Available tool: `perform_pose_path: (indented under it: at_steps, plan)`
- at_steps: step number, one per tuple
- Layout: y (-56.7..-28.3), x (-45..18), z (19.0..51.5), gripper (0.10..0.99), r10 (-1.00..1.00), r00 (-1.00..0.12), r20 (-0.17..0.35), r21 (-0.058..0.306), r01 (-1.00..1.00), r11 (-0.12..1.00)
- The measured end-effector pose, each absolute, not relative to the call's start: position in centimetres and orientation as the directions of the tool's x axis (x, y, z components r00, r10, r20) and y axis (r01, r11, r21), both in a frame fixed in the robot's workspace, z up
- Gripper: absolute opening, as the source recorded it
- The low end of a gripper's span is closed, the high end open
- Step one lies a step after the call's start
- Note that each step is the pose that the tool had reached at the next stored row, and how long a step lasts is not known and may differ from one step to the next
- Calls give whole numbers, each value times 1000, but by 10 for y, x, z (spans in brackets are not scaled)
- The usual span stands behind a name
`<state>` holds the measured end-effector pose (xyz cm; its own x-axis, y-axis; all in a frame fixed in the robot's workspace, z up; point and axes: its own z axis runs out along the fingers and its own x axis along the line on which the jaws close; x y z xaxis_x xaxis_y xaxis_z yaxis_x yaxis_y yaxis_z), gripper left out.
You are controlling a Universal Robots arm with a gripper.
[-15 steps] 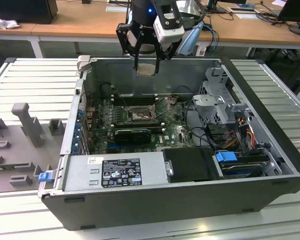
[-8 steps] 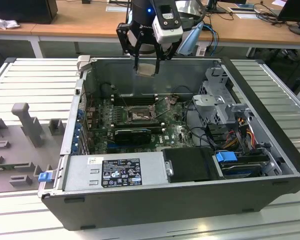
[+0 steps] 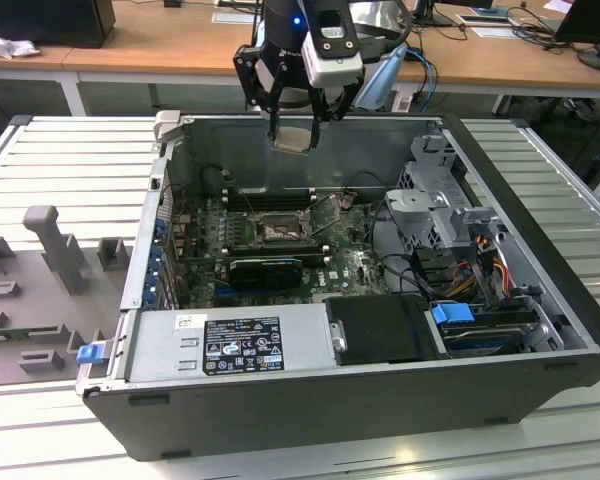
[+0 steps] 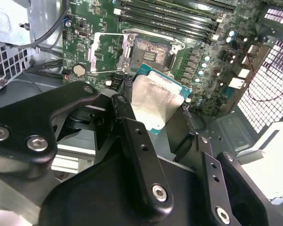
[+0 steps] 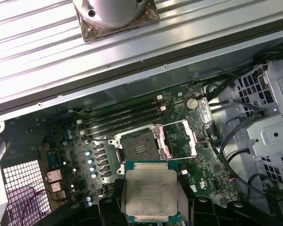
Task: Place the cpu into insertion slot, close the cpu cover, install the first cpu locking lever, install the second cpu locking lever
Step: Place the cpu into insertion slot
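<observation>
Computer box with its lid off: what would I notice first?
The black claw hanging above the open computer case grabs you first, pinching a shiny square chip. Down inside, on the green board, sits the empty square socket, its metal cover flipped open beside it.

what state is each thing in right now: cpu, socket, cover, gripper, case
cpu, held in the air above the insertion slot, not yet seated
insertion slot, empty and uncovered
cpu cover, swung open beside the insertion slot
gripper, jaws shut on the cpu
computer case, lying on its side, open
</observation>
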<state>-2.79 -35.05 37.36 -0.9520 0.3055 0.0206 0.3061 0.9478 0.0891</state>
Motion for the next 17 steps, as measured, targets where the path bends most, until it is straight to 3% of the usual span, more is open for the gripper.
perform_pose_path:
  at_steps: [17]
  plan:
    - [-351,-28,374,529,368,-930,21,89,368,925]
